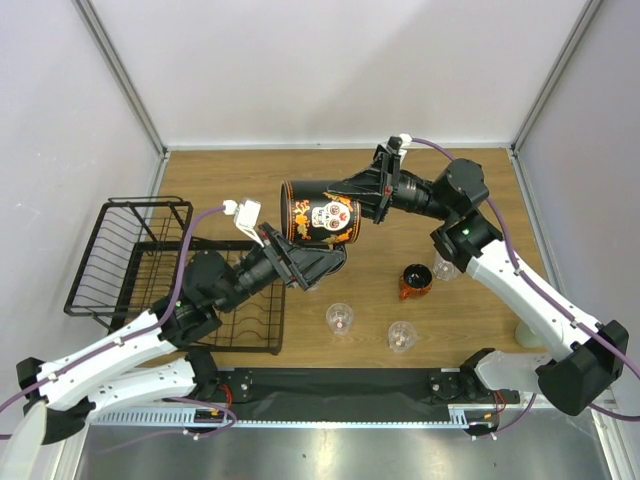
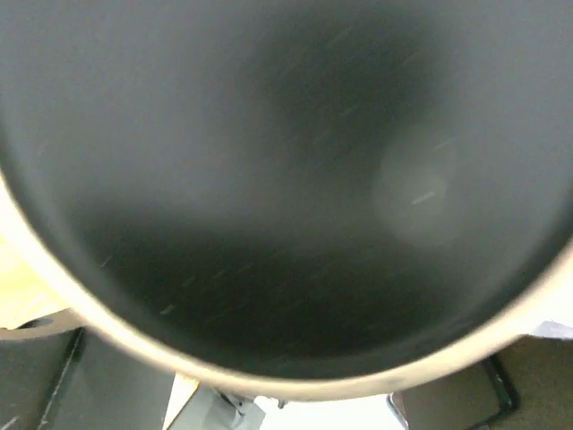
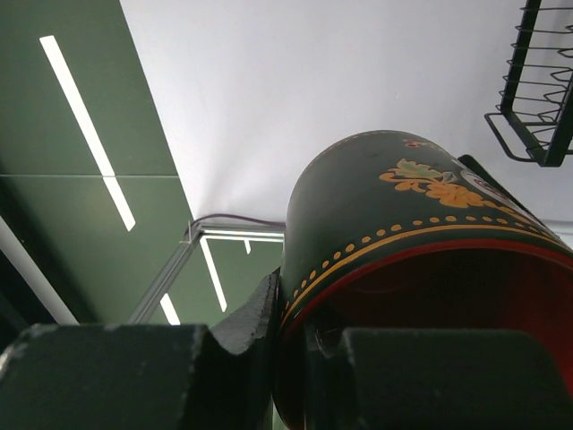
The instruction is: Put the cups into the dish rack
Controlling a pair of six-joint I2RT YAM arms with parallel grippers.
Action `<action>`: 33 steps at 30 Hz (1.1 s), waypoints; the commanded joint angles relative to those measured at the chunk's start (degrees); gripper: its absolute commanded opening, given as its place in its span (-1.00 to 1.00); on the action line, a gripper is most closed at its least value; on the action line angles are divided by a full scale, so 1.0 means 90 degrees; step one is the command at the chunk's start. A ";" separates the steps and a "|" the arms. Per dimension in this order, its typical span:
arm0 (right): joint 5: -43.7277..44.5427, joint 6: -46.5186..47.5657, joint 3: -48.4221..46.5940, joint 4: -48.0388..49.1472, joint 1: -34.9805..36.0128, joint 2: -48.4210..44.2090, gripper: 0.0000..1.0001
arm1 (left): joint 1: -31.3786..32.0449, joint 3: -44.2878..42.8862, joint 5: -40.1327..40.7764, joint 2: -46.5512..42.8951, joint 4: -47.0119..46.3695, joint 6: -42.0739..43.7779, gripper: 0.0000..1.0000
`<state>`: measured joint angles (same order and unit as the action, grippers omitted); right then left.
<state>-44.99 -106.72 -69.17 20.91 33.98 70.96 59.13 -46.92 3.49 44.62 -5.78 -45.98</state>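
A dark mug (image 1: pixel 320 217) painted with a skull and orange flowers hangs on its side above the table. My right gripper (image 1: pixel 374 198) is shut on its rim, one finger inside and one outside, as the right wrist view shows (image 3: pixel 300 322) against the mug (image 3: pixel 385 206). My left gripper (image 1: pixel 318 262) sits at the mug's handle, jaws spread wide. The mug's dark base (image 2: pixel 269 179) fills the left wrist view, and only the finger (image 2: pixel 36 376) edges show. The black wire dish rack (image 1: pixel 130 250) lies at the left.
On the table stand an orange-red cup (image 1: pixel 415 283), two clear tumblers (image 1: pixel 340 318) (image 1: pixel 401 336), another clear tumbler (image 1: pixel 446 268) beside the right arm, and a pale mint-green cup (image 1: pixel 525 333) at the right edge. White walls enclose the table.
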 commanded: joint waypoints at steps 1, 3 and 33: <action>0.0302 -0.0096 -0.0411 0.0783 0.0024 -0.0394 -1.00 | 0.0041 -0.0480 -0.0045 0.0022 -0.0149 0.0382 0.70; 0.0321 -0.0076 -0.0343 0.0792 0.0053 -0.0404 -1.00 | 0.0041 -0.0432 -0.0162 0.0042 -0.0207 0.0304 0.58; 0.0166 0.5011 0.0380 -0.6218 -0.1664 -0.1624 0.99 | 0.0041 -0.1838 0.3848 -0.0222 0.5075 0.0655 -1.00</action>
<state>-40.71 -71.16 -66.63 -23.22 22.68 59.66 59.55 -58.63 26.13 43.00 37.21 -41.93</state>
